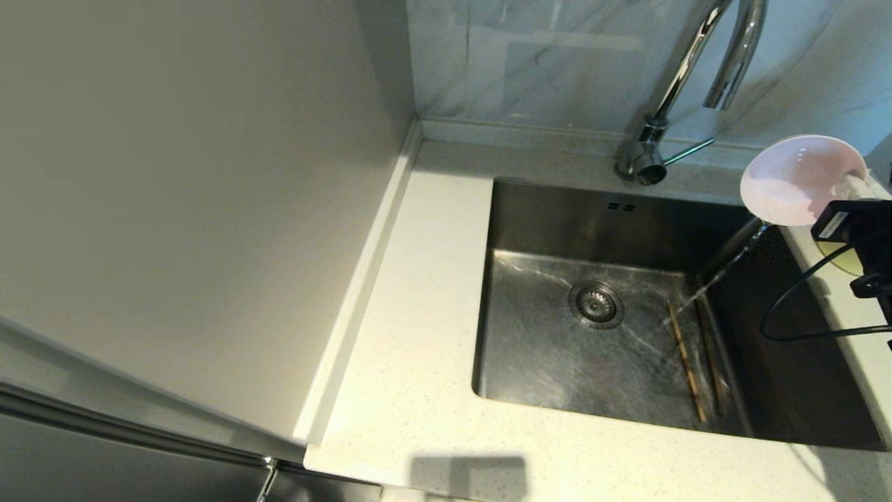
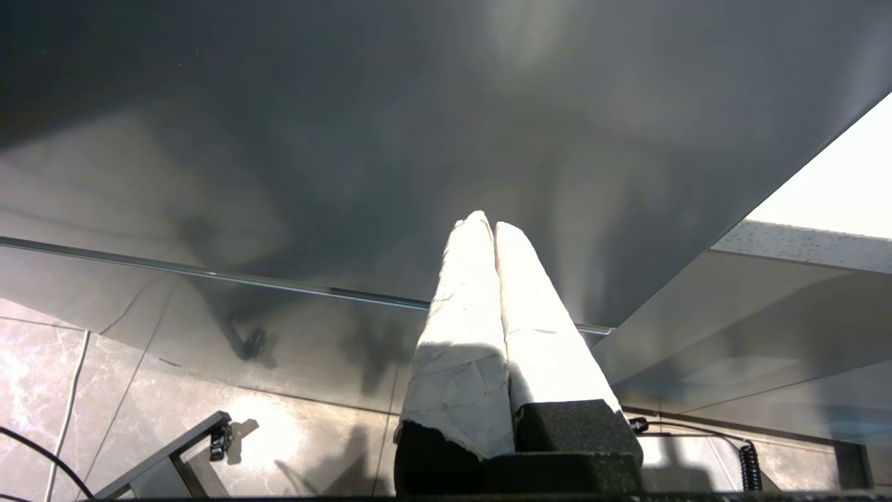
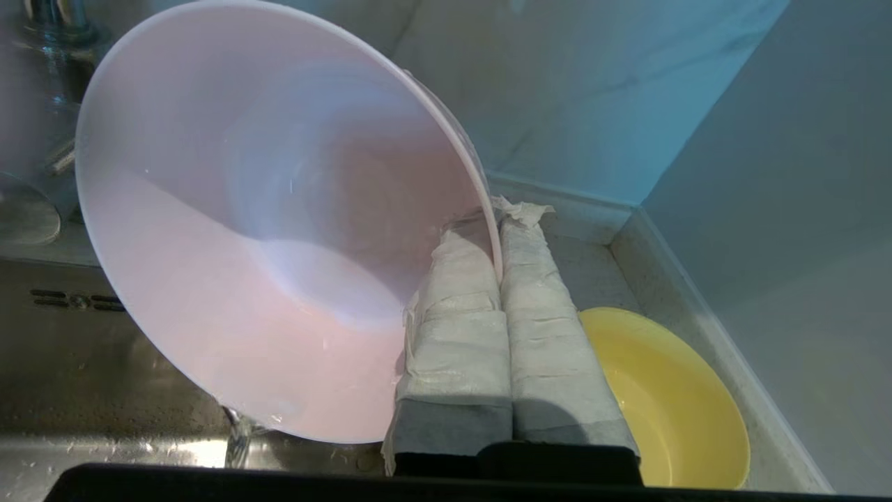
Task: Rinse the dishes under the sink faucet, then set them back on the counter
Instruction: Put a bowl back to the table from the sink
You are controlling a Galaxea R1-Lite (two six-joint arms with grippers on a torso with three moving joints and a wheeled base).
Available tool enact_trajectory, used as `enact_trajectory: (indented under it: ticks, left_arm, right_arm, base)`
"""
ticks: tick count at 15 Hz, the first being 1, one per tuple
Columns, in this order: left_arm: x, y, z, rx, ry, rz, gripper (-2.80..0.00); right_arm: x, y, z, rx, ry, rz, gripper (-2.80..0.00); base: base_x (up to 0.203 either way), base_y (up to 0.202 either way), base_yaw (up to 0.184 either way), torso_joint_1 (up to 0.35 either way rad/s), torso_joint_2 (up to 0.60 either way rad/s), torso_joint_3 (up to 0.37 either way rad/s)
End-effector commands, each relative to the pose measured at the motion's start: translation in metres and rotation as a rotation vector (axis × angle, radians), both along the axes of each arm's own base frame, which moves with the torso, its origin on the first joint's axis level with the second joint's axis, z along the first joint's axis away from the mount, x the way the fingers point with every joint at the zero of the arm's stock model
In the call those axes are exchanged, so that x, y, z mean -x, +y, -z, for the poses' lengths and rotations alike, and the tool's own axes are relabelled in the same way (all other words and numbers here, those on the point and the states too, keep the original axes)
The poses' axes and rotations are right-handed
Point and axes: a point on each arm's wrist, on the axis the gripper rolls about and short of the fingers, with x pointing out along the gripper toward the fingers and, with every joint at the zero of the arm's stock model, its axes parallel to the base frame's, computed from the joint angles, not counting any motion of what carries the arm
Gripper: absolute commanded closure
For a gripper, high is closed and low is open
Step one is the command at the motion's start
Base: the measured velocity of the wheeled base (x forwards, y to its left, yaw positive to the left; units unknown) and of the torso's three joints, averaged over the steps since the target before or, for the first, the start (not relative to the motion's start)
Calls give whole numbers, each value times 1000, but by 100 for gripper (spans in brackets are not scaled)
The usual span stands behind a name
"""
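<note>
Head view first: the pink bowl [image 1: 794, 178] sits at the right edge of the frame, tipped on its side over the right part of the sink [image 1: 543, 362], and a thin stream of water runs off its lower lip into the basin. The right gripper [image 1: 854, 183] is clamped on its rim. The two chopsticks [image 1: 686, 362] lie flat on the sink floor, lower right of the drain. The faucet [image 1: 686, 77] is up top, and I can't make out anything coming from the spout.

Left wrist view: the left gripper [image 2: 488, 226] is parked down by the cabinet front, padded fingers pressed together, holding nothing.

Right wrist view: the padded fingers [image 3: 456, 314] pinch the pink bowl's rim, one inside, one outside. The yellow-green bowl [image 3: 669, 404] sits on the counter [image 3: 704, 335] in the lower right of the frame, just beyond the fingers.

My take on handling: the bowl looks like thin, light plastic, stiff enough for a rim pinch, but wet and glossy, so it could slip or pivot in that grip. Pinching deeper on the wall would hold better. The chopsticks look fiddly: thin, wet, flat against steel, best taken mid-length.
</note>
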Motion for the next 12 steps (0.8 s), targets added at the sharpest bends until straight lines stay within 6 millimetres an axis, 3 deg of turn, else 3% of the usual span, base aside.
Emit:
enact_trajectory:
  ticks: [1, 2, 5, 9, 12]
  left_arm:
    - [0, 0, 0, 1, -3, 0, 0]
    - [0, 0, 0, 1, -3, 0, 0]
    - [0, 0, 0, 1, -3, 0, 0]
    - [0, 0, 0, 1, -3, 0, 0]
    - [0, 0, 0, 1, -3, 0, 0]
  right_arm:
    - [-5, -2, -19, 19, -81, 2, 0]
    - [-5, -2, -27, 24, -114, 1, 0]
    - [1, 0, -23, 15, -96, -2, 0]
    - [-5, -2, -82, 44, -266, -5, 0]
    - [3, 0, -66, 21, -189, -8, 0]
  base:
    - [0, 0, 0, 0, 0, 0]
    - [0, 0, 0, 0, 0, 0]
    - [0, 0, 0, 0, 0, 0]
    - [0, 0, 0, 0, 0, 0]
    - [0, 0, 0, 0, 0, 0]
